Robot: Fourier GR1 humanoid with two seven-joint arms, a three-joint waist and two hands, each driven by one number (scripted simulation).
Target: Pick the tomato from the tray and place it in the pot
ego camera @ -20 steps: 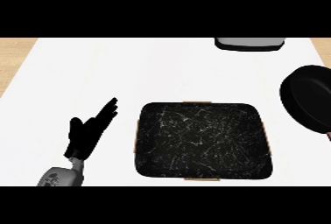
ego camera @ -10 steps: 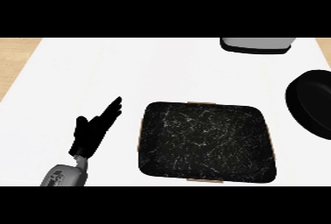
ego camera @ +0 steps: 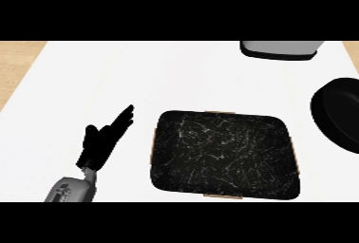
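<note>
A black marbled tray [ego camera: 223, 154] lies on the white counter in the lower middle of the head view; no tomato shows on it. A black pot [ego camera: 340, 119] sits at the right edge, partly cut off by the frame. My left hand [ego camera: 102, 143] is open, fingers straight and pointing up and to the right, just left of the tray and apart from it. The right hand does not show in the view.
A grey and black appliance [ego camera: 280, 48] stands at the counter's far edge, upper right. The white counter [ego camera: 140, 76] ends in a wooden strip [ego camera: 17, 71] on the left.
The view has drifted, so the tray and the pot sit slightly further right and lower. My left hand keeps its open pose beside the tray.
</note>
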